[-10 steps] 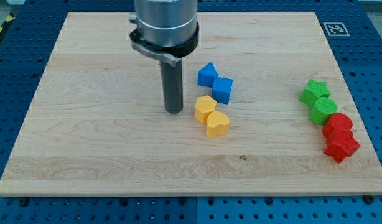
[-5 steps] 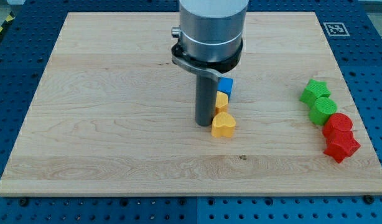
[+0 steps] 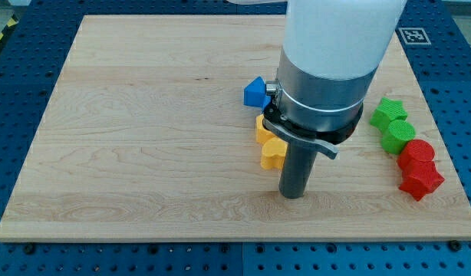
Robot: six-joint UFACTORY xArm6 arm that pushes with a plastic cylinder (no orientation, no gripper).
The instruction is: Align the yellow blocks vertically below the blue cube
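My tip (image 3: 294, 195) rests on the wooden board (image 3: 128, 138), just below and right of the yellow blocks. A yellow heart block (image 3: 271, 152) lies left of the rod, touching or nearly touching it. A second yellow block (image 3: 262, 129) sits just above it, partly hidden by the arm. One blue block (image 3: 256, 92) shows above them at the arm's left edge. The blue cube is hidden behind the arm.
At the view's right, a green star (image 3: 387, 112), a green round block (image 3: 398, 135), a red round block (image 3: 418, 154) and a red star (image 3: 420, 181) form a column near the board's right edge. A marker tag (image 3: 413, 34) sits at the top right corner.
The arm has moved right and down, from left of the yellow blocks to their lower right. It now hides the blue cube and part of the upper yellow block.
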